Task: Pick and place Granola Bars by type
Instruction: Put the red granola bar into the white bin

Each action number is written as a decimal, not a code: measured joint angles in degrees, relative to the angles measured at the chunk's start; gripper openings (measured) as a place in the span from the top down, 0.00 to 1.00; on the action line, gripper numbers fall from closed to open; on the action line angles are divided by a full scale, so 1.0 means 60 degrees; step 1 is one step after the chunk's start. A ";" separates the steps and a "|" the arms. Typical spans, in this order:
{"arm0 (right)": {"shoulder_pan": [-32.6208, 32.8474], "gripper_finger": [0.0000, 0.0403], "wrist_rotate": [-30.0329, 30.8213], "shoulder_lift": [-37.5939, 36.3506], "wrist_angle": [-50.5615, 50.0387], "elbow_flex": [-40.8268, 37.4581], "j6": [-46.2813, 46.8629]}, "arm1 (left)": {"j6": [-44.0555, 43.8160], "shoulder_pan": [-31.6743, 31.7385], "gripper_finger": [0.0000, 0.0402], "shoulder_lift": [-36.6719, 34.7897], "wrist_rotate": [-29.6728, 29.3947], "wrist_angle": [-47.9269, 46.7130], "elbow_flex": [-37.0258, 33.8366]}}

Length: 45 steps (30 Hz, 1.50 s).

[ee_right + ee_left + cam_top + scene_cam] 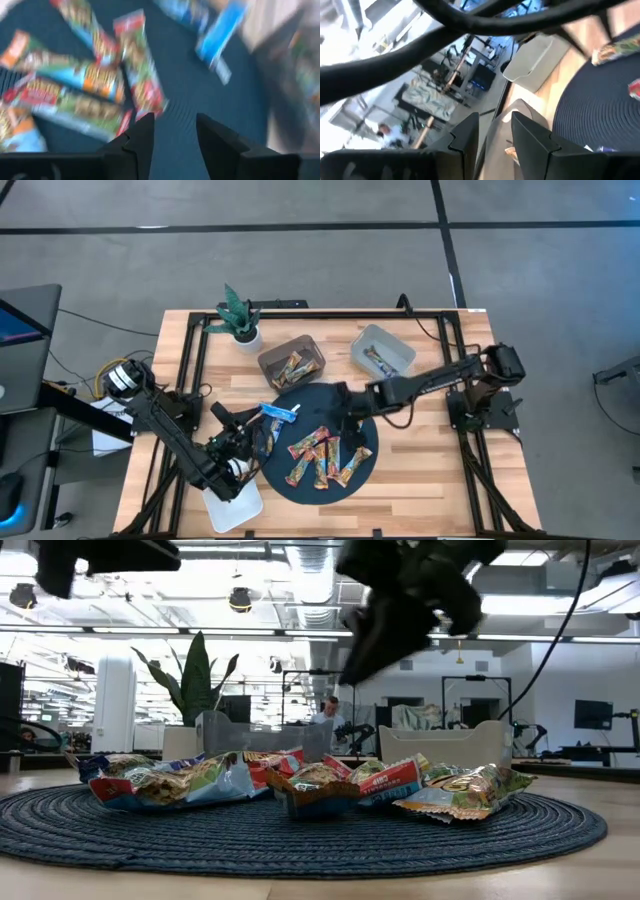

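Bare dark mat [300,402] between the blue-wrapped bar [280,412] and the pile of granola bars [325,457], wide enough for fingers. Right gripper [352,430] over the pile's far edge, jaws parted with nothing between. Left gripper [246,442] crowding the mat's near-left rim, but well above it. Beyond the mat: brown bin [292,361], grey bin [383,350], potted plant [240,315]; bare wood between the bins.
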 joint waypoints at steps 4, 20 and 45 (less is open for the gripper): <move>0.0487 0.68 0.0500 0.0000 -0.0695 -0.0365 0.1315 | -0.0021 0.0577 0.73 0.0004 0.0706 0.0378 0.0104; 0.1124 0.71 0.3449 -0.2107 -0.0262 -0.3188 0.3301 | 0.8414 0.2511 0.73 0.0004 0.8722 0.8343 0.0983; 0.2698 0.71 0.5568 -0.8320 0.1706 -0.6303 0.1465 | 0.5515 0.3890 0.51 0.1235 1.3212 0.9736 0.0703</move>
